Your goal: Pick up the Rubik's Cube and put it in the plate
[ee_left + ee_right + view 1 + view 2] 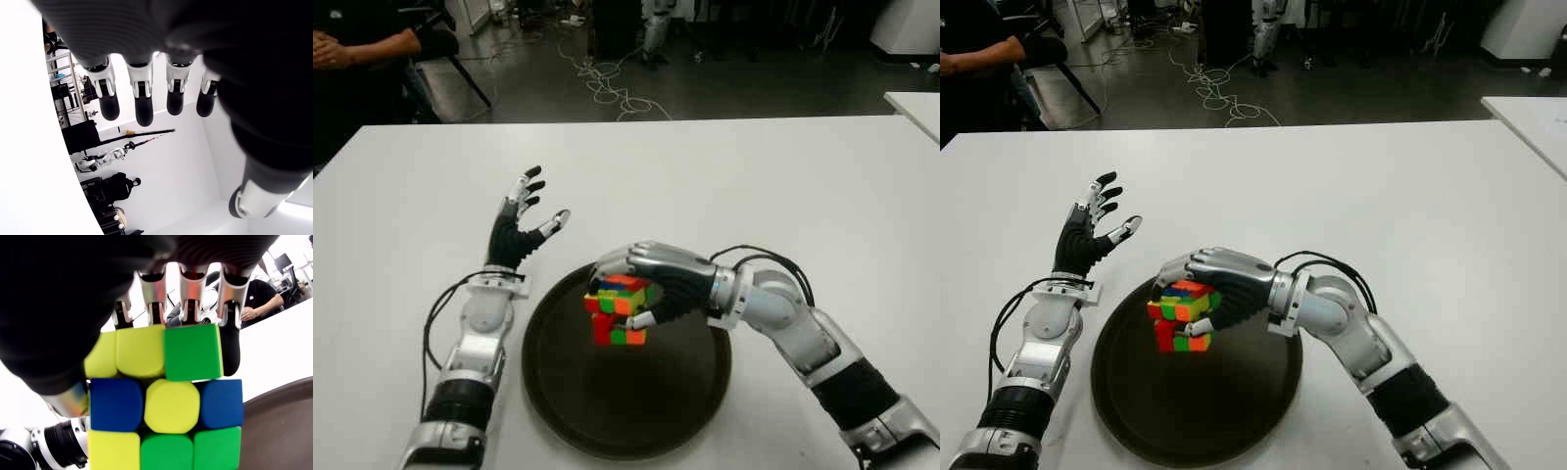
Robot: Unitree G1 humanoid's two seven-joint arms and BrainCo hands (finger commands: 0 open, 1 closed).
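Note:
My right hand (pixel 641 289) is shut on the Rubik's Cube (pixel 618 309), fingers over its top and thumb against its near side. It holds the cube above the dark round plate (pixel 636 411); whether the cube touches the plate is unclear. In the right wrist view the cube (pixel 168 401) fills the frame, showing yellow, green and blue squares, with my fingers (pixel 190 289) curled over its far edge. My left hand (pixel 521 225) shows to the left of the plate, fingers spread and empty, above the white table (pixel 783 186).
A person's arm (pixel 357 44) shows at a chair beyond the table's far left corner. Cables (pixel 607 83) lie on the floor behind the table. A second white table's corner (pixel 915 103) shows at the far right.

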